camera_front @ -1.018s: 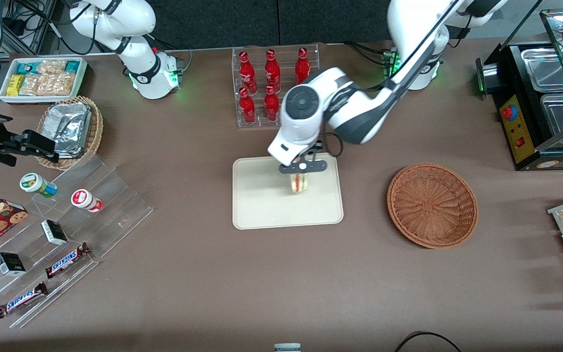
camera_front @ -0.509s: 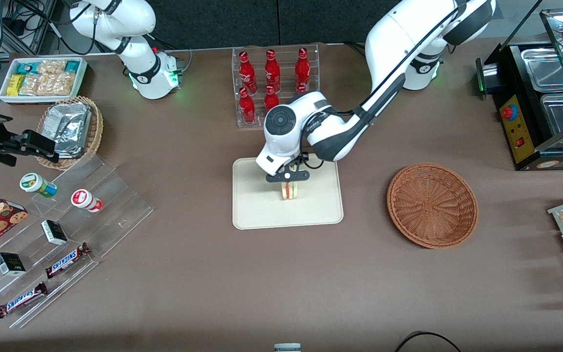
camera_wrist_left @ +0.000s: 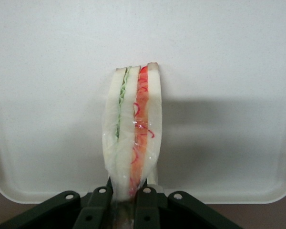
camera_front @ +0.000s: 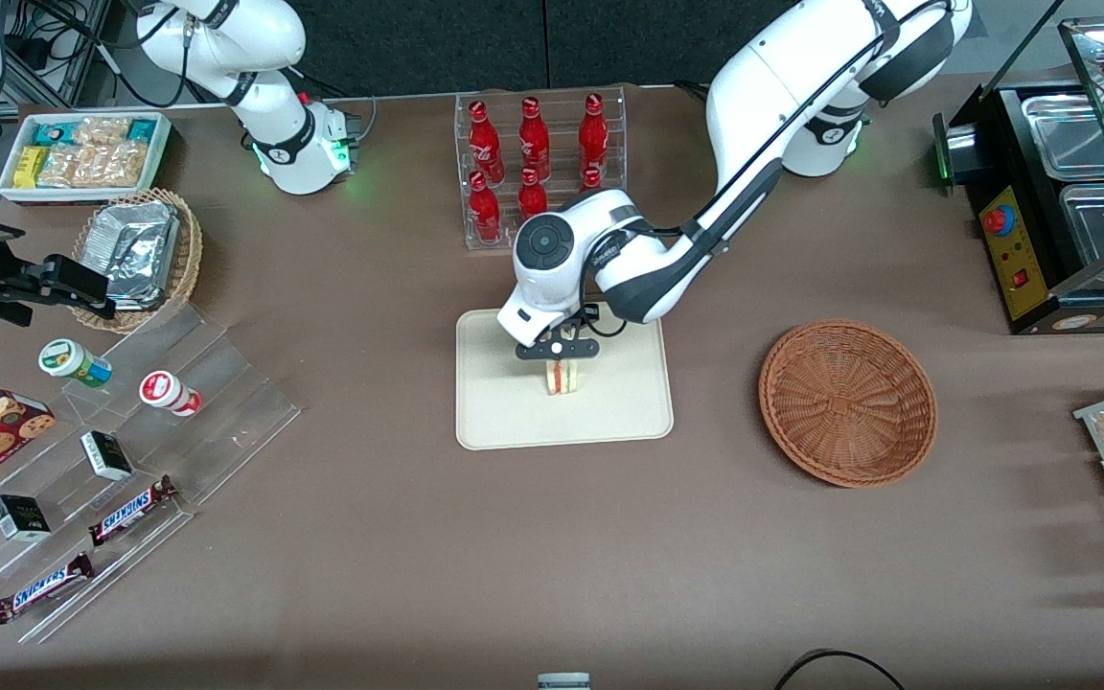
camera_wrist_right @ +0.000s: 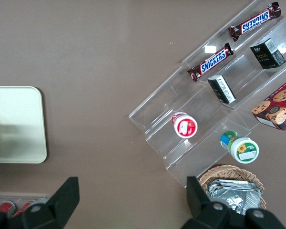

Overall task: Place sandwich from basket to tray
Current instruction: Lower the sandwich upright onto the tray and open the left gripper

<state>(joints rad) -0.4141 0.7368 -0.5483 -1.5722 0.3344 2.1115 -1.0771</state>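
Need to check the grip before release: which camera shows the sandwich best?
The left wrist view: the sandwich stands in the middle of it, red and green layers clear, pinched by the gripper over the tray. The front view shows it small under the gripper; the right wrist view catches only a pale sliver at its edge.

Sandwich in hand over tray, basket toward working arm's end.

Tray: matt cream plastic, smooth. Basket: rough woven wicker. Sandwich: glossy clear wrap. Gripper over tray: matt black plastic w/ screws.
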